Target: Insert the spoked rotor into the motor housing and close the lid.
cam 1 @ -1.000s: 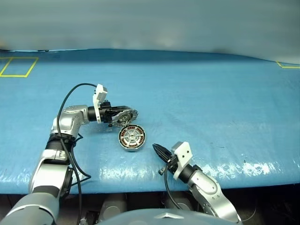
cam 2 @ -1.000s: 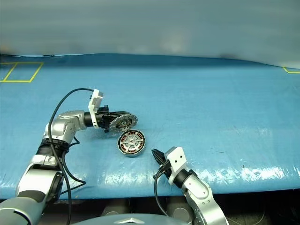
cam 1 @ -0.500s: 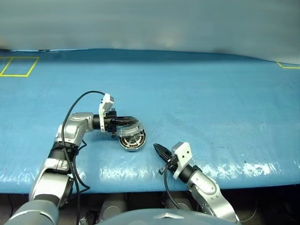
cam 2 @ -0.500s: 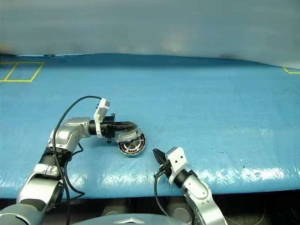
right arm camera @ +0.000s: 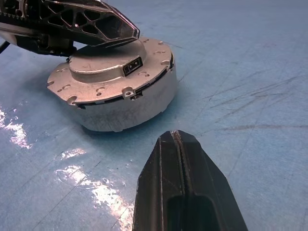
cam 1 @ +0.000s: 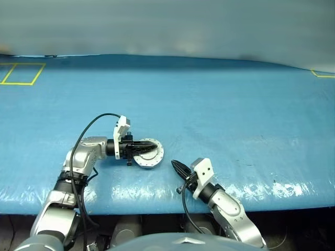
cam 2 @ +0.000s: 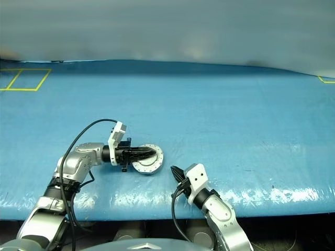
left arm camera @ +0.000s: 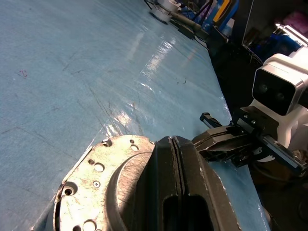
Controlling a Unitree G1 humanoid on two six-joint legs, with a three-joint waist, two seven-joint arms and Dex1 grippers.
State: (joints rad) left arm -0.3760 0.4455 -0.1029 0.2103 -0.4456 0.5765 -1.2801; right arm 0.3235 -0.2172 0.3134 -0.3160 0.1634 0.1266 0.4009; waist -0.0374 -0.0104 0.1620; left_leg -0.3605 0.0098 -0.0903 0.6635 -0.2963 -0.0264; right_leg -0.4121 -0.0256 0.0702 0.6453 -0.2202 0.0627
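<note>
Covering the whole tabletop (cam 1: pixel 235 104), a blue sheet carries the motor housing (right arm camera: pixel 126 108) near its front edge, the lid (cam 1: pixel 148 156) folded down flat on top, plain face up. Judging by that, the closing looks nearly done. Clenched and grasping nothing, the left claw (cam 1: pixel 153 147) lies level across the lid, pressing on it. Just right of the housing, the right claw (cam 1: pixel 176 166) is clenched and empty.

No legible text, labels, brands or numbers on any surface.
</note>
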